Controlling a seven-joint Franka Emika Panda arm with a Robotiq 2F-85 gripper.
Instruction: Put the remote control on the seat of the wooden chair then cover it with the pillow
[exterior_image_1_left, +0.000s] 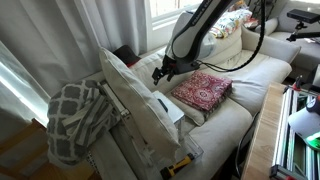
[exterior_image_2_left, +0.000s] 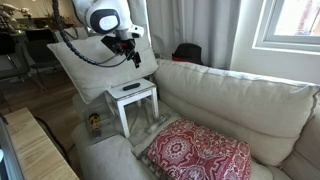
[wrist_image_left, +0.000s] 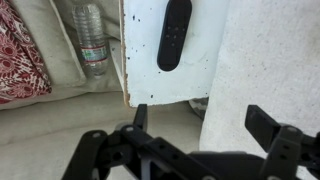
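The slim black remote control (wrist_image_left: 173, 32) lies on the white-painted seat of the wooden chair (wrist_image_left: 150, 75); it also shows on the seat in an exterior view (exterior_image_2_left: 130, 88). The large cream-white pillow (wrist_image_left: 265, 60) stands on edge beside the chair, as in both exterior views (exterior_image_1_left: 132, 92) (exterior_image_2_left: 92, 60). My gripper (wrist_image_left: 200, 120) is open above the sofa, close to the chair's edge. The pillow's edge reaches in between the fingers, which are not closed on it. The gripper also shows in both exterior views (exterior_image_1_left: 163, 72) (exterior_image_2_left: 130, 52).
A red patterned cushion (exterior_image_2_left: 200, 150) lies on the cream sofa (exterior_image_2_left: 240, 100). A water bottle (wrist_image_left: 92, 40) lies next to the chair. A lattice-patterned blanket (exterior_image_1_left: 75, 120) hangs past the pillow. A yellow-and-black tool (exterior_image_1_left: 180, 162) lies low by the chair.
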